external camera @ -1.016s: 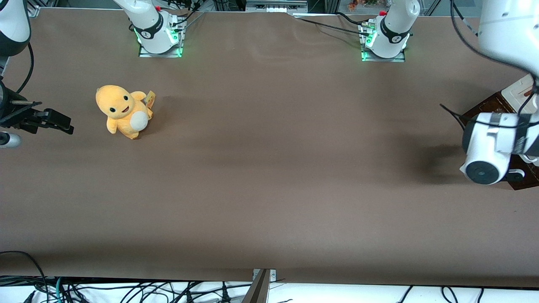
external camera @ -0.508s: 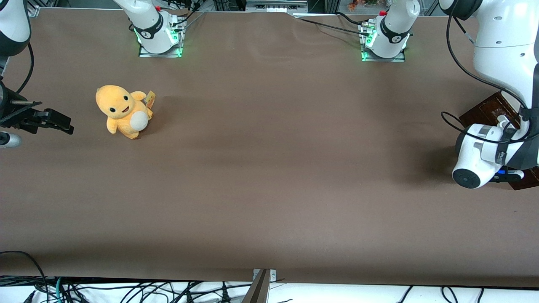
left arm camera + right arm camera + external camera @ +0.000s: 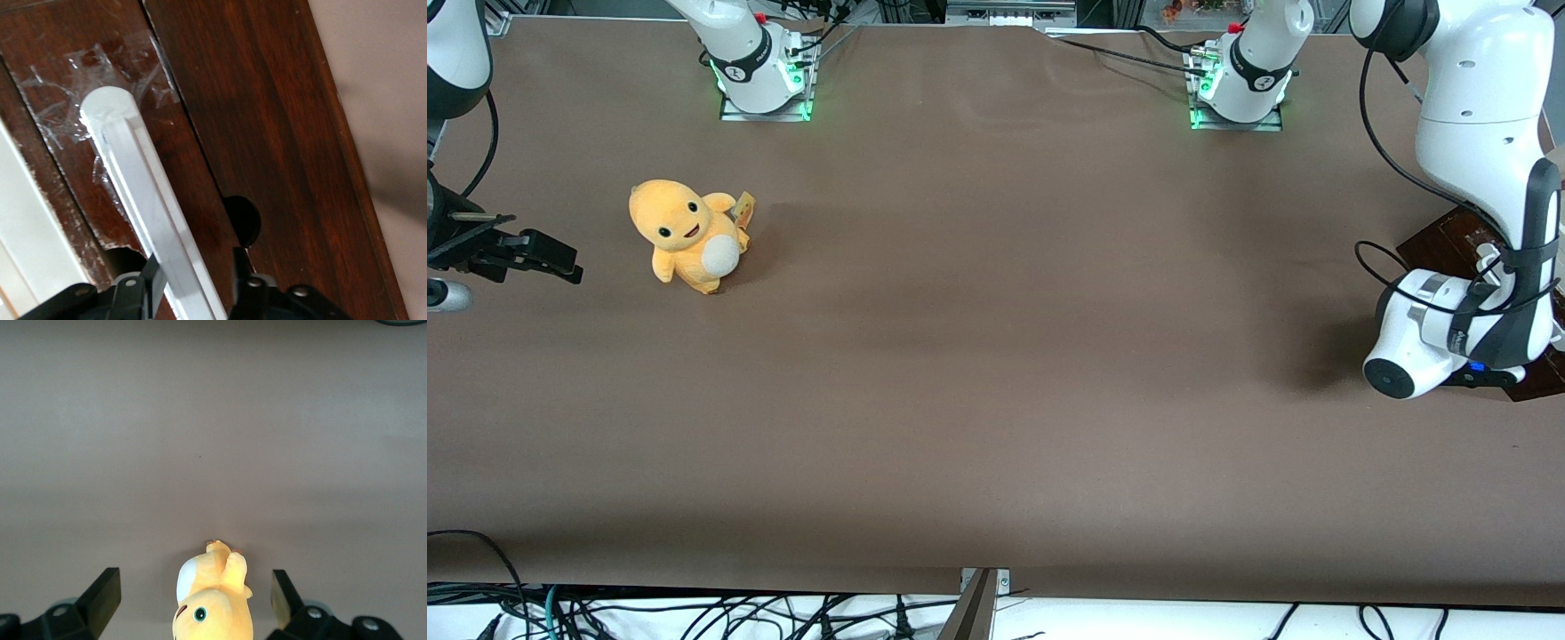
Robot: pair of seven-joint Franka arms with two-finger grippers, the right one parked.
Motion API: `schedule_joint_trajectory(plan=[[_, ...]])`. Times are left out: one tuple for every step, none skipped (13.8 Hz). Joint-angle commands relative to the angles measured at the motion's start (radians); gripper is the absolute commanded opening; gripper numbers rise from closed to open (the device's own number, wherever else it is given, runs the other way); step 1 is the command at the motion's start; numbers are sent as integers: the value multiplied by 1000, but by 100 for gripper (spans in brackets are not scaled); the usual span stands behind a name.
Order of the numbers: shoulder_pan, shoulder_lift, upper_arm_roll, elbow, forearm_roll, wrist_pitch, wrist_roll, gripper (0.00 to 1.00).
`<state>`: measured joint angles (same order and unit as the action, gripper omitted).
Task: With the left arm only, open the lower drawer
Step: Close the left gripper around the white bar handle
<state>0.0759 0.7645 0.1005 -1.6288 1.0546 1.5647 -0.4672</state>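
Observation:
The lower drawer (image 3: 193,200) has a glossy dark reddish-brown front with a long white bar handle (image 3: 130,173) and clear tape around the handle's end. The left arm (image 3: 1480,133) bends down over the dark wooden cabinet (image 3: 1440,240) at the working arm's end of the table. Its wrist (image 3: 1432,338) hides the gripper in the front view. In the left wrist view the gripper (image 3: 195,263) is open and straddles the handle. One black finger (image 3: 152,267) is close against the bar and the other (image 3: 239,260) stands apart from it over the wood.
A yellow plush toy (image 3: 687,236) sits toward the parked arm's end of the table and also shows in the right wrist view (image 3: 213,600). Two arm bases (image 3: 765,80) (image 3: 1240,84) stand at the table's edge farthest from the front camera. Cables (image 3: 694,613) lie below its near edge.
The left arm's wrist has shifted toward the middle of the table and a little nearer the front camera. Its upper links have swung into view above the cabinet.

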Motion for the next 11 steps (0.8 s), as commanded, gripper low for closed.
schedule_joint_trajectory(plan=[[-10, 18, -4, 24, 21, -14, 1, 23], [-14, 18, -5, 30, 21, -15, 4, 21], [-21, 18, -7, 30, 22, -23, 7, 19], [-30, 19, -7, 33, 22, -32, 19, 18], [-45, 22, -7, 43, 21, -35, 28, 18], [-66, 25, -7, 47, 19, -51, 32, 18], [-82, 35, -8, 59, 15, -73, 32, 18], [-94, 44, -10, 78, 8, -92, 32, 18], [-105, 56, -11, 84, 4, -104, 30, 18], [-122, 64, -11, 84, 1, -106, 30, 18], [-126, 68, -11, 86, 1, -106, 30, 18]])
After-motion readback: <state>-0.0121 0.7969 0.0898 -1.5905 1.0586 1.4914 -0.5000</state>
